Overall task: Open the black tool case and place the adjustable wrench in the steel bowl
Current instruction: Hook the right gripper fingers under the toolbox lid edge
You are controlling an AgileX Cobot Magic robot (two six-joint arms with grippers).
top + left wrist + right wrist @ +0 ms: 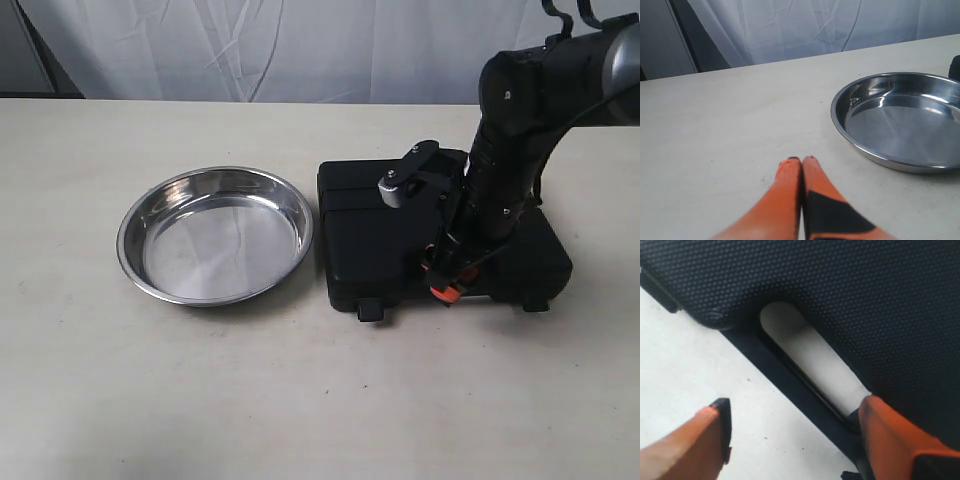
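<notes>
step: opening case, lid down | case (370, 250) on counter (300, 400), just right of bowl (215, 235); wrench unseen | right claw (795, 412) spread, straddling handle edge | left claw (802, 161) clenched, empty, near bowl | next: lift lid edge; latch state unclear

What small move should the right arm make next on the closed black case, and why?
Probably close the right gripper on the handle bar: its open fingers straddle it, one inside the cut-out, and the black tool case lies shut.
</notes>
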